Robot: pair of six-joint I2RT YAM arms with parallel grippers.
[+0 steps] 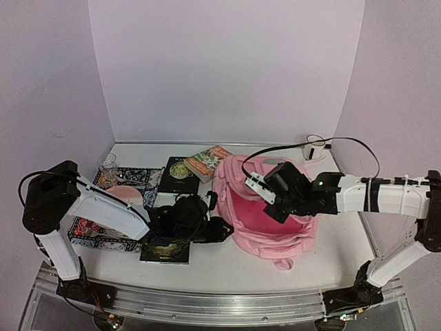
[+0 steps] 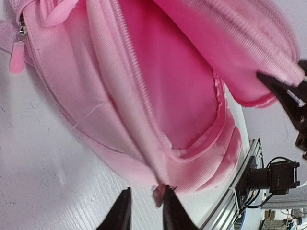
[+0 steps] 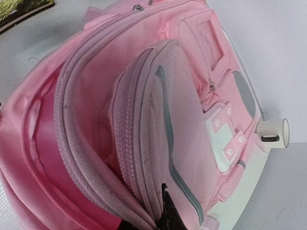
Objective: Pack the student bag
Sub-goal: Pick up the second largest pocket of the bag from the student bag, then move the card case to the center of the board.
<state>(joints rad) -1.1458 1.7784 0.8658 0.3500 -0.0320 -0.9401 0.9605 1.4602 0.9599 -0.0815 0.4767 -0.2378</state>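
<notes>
The pink student bag (image 1: 265,224) lies right of the table's middle with its main compartment unzipped, showing a deep pink lining (image 2: 182,86). My right gripper (image 1: 274,203) is shut on the edge of the bag's front flap (image 3: 182,134) and holds it up; fabric is pinched between its dark fingers (image 3: 168,215). My left gripper (image 1: 224,229) sits low on the table at the bag's left edge. Its jaws are a little apart over bare table (image 2: 145,211), with a small pink zipper tab (image 2: 158,194) touching the inside of one finger.
A dark book (image 1: 165,249) lies under my left arm. A black book (image 1: 179,174) and a green book (image 1: 209,162) lie behind the bag. A patterned mat (image 1: 131,181), a glass (image 1: 107,163) and a pink dish (image 1: 124,196) are at the left. A white cup (image 1: 314,150) stands at the back right.
</notes>
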